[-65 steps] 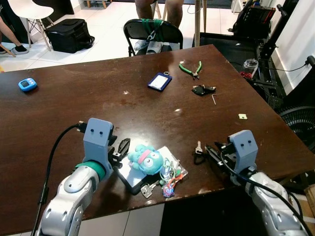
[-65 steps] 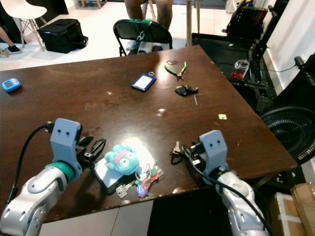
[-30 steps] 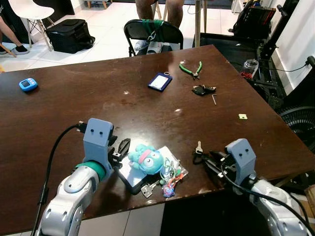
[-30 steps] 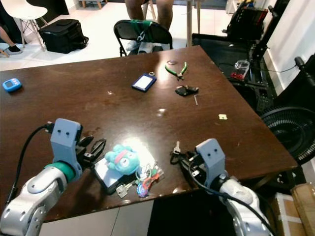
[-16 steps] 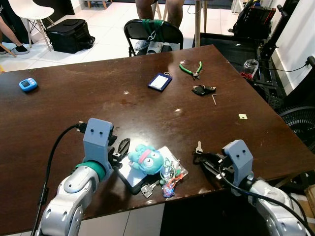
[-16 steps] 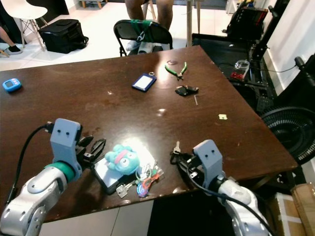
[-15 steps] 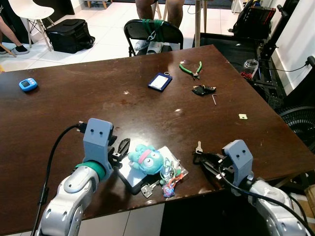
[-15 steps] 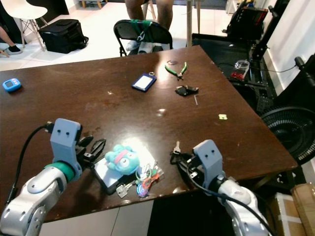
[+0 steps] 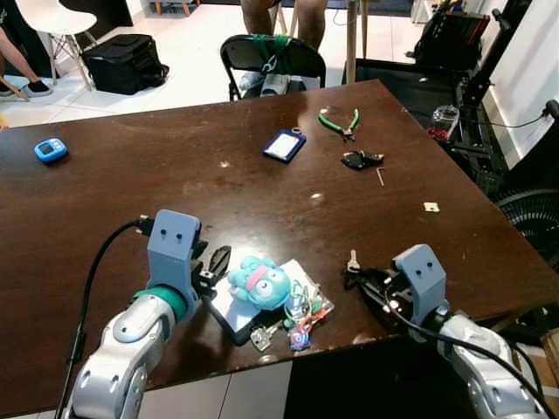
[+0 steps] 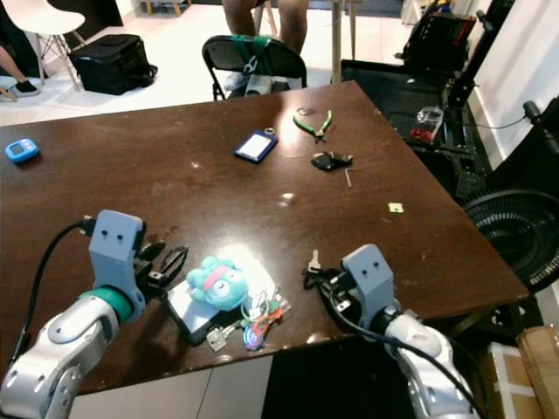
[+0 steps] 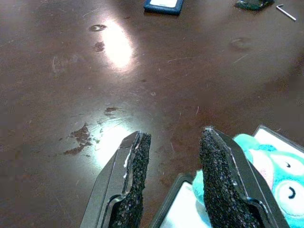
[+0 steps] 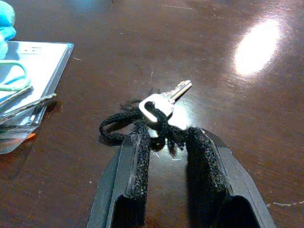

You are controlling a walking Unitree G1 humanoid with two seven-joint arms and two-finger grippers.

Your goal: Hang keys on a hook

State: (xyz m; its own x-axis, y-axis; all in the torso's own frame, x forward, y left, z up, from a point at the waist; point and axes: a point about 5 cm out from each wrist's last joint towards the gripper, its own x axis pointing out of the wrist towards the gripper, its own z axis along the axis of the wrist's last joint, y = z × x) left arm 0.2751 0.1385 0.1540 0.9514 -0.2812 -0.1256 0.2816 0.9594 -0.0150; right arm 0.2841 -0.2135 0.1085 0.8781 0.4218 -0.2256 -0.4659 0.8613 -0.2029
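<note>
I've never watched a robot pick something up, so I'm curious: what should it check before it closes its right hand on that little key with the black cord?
1. Right hand open: ok, a gap shows between its fingers.
2. Key lined up: ok, it lies on the table just beyond the fingertips.
3. Black cord between the fingers: ok, its knot sits at the gap.
4. Left hand out of the way: ok, it rests open beside the teal plush toy.
5. Table near the key free of clutter: ok.
6. Hook to hang the key on: cannot tell.

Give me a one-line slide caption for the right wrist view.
Right pincer open on the brown table, its fingers flanking the black cord of a silver key.
</note>
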